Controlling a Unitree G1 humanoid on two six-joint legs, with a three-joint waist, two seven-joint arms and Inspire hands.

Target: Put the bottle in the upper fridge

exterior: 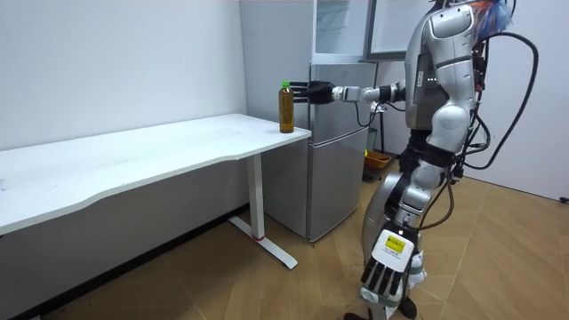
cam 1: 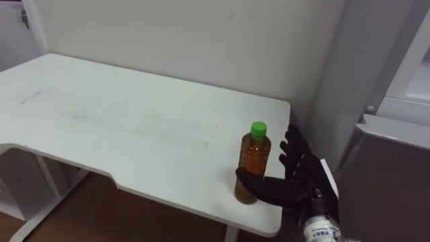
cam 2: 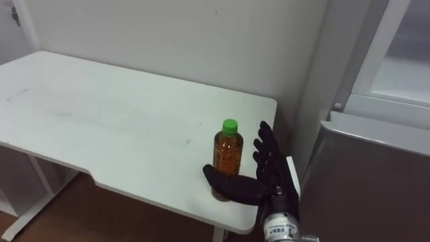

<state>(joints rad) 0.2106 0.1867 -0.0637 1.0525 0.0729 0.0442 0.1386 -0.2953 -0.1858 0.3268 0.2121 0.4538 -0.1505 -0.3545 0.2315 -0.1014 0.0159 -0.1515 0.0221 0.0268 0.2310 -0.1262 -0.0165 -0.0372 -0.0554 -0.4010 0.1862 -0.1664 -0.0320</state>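
Bottle (cam 1: 254,161): amber drink, green cap, upright near the table's (cam 1: 101,114) right corner. Probably full, weighty, smooth, slippery; grasp round the middle. Right hand (cam 1: 304,176): spread wide beside it, thumb across its foot, gripping nothing. Left hand (exterior: 388,277): hanging relaxed, empty.
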